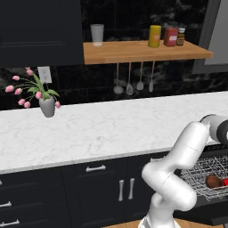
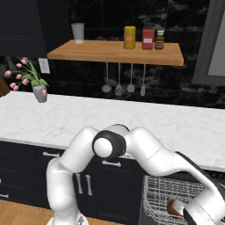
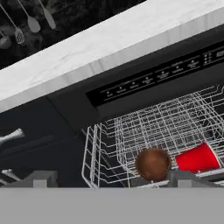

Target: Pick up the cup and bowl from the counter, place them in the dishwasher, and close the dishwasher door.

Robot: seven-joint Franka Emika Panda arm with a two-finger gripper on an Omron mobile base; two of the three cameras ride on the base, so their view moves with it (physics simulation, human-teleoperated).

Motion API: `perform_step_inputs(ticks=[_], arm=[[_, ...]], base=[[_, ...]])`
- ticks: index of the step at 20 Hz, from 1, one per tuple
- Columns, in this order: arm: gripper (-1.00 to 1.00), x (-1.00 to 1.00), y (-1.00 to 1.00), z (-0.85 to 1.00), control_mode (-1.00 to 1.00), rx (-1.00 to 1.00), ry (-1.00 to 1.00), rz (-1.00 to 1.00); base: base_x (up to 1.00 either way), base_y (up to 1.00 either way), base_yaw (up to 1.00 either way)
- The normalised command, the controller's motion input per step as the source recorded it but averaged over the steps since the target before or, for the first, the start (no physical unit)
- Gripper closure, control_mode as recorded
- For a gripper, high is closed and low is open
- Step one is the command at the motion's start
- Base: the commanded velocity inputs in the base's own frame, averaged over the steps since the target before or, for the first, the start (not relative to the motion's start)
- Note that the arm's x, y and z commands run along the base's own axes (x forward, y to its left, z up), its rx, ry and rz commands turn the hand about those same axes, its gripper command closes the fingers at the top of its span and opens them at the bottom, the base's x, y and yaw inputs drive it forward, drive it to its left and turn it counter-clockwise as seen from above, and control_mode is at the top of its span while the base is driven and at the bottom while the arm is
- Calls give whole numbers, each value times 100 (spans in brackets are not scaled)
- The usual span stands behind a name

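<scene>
Bowl (image 3: 152, 163) and cup (image 3: 197, 158) lie in the rack (image 3: 131, 131), at 1 to 2 o'clock from your hand (image 3: 111, 179), fingers apart and empty; the door remains to close.

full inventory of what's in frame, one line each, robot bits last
counter: 1, white marble-look, over dark cabinets
dishwasher: 1, black, under the counter, open
wire rack: 1, grey, pulled out
bowl: 1, brown, in rack
cup: 1, red, on its side in rack, right of bowl
shelf: 1, brown wood, on wall
glass: 1, pale grey, shelf left
containers: 3, yellow, red, brown, shelf right
utensils: 4, grey, hanging under shelf
flower vase: 1, grey, pink flowers, counter left
pincer: 1, dark tips, open, above rack front
</scene>
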Motion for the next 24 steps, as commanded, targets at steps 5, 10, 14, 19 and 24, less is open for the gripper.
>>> perform_step_inputs(ticks=[5, 10, 14, 19, 24], arm=[[-100, -83, 25, 0, -100, 5, -75, 0], [-100, -81, 15, 2, -100, 0, -75, 0], [-100, -64, 16, 12, -100, 0, -38, 0], [-100, -44, 27, -2, -100, -3, -15, 0], [-100, -38, 16, -43, -100, -3, -5, 0]], base=[[0, 0, 0], [0, 0, 0], [0, 0, 0], [0, 0, 0], [0, 0, 0]])
